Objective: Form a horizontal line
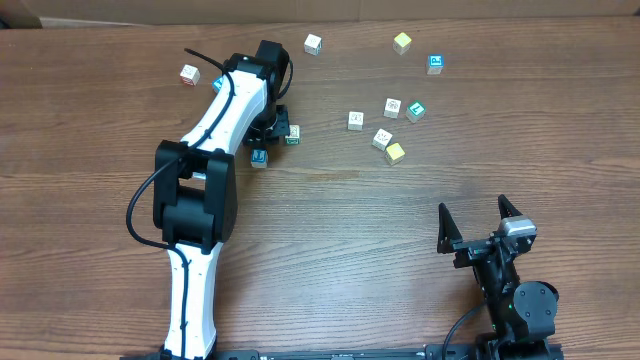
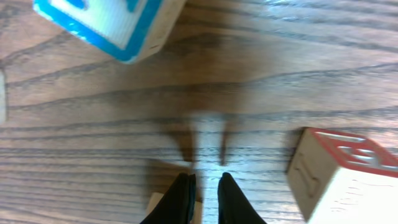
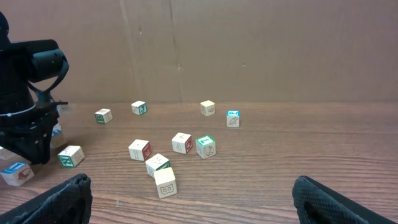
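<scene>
No horizontal line of cubes shows; the small cubes lie scattered. My left gripper [image 1: 270, 128] points down at the table, left of centre at the back. Its dark fingers [image 2: 185, 198] stand almost together, with only a thin strip of bare wood between them. A blue-edged cube [image 2: 112, 25] lies ahead of it and a red-edged cube [image 2: 342, 177] to its right. From above, a blue cube [image 1: 258, 157] and a green-marked cube [image 1: 292, 133] sit beside this gripper. My right gripper [image 1: 478, 215] waits wide open near the front right, holding nothing, and a pale yellow cube [image 3: 165, 182] lies ahead of it.
A loose cluster of cubes [image 1: 393, 106] lies right of centre, with a pale yellow cube [image 1: 396, 152] at its front. More cubes stand along the back: a white cube [image 1: 313, 44], a yellow cube [image 1: 402, 42], a blue cube [image 1: 435, 64] and a red-marked cube [image 1: 189, 73]. A cardboard wall [image 3: 249, 50] backs the table.
</scene>
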Controlling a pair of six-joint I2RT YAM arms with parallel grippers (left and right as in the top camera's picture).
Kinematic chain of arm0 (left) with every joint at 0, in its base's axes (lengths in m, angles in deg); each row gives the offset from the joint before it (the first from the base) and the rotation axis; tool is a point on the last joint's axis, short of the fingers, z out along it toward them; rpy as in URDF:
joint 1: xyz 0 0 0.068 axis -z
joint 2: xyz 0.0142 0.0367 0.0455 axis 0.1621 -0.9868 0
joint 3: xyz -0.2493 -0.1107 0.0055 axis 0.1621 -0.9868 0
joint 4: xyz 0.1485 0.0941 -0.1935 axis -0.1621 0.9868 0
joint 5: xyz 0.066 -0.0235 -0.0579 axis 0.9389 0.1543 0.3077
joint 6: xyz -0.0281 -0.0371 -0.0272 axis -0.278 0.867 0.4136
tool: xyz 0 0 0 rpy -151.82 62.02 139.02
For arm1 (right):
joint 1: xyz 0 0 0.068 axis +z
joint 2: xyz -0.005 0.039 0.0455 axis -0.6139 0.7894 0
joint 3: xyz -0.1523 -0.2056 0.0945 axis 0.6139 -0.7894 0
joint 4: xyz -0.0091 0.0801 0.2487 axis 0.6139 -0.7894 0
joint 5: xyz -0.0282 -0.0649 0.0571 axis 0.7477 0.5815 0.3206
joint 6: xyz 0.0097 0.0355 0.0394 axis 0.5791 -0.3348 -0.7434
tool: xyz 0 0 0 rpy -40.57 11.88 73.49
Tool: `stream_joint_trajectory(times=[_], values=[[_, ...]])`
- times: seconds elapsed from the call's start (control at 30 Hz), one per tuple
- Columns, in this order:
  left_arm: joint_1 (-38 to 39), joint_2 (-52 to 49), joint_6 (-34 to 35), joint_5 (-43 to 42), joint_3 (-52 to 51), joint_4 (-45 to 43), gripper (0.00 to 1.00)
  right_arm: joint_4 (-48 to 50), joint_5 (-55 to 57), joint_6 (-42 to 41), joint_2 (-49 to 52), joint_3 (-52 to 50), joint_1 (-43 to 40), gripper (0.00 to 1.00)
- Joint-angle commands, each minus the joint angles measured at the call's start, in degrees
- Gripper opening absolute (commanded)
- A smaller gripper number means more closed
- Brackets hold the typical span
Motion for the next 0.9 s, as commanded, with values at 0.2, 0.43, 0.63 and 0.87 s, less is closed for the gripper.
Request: stream_joint_trajectory(times=[0.2,0.43,0.63,0.87], values=[[2.4,0.0,-1.1,-1.8,-0.3,-2.1,0.24,0.4,0.3,0.3,-0.7,-0.6,0.5,1.0],[2.8,0.0,-1.1,-1.6,-0.3,-1.9,0.29,0.4,0.3,0.3,-0.7,-0.6,0.5,1.0],[2.8,0.0,-1.1,-1.4,-0.3,-2.2,0.48,0.4,0.3,0.3,-0.7,-0.6,0.5,1.0],[2.8,0.0,-1.1,-1.4,-0.3,-1.9,0.38,0.4,0.3,0.3,-0.7,-0.6,0.5,1.0]])
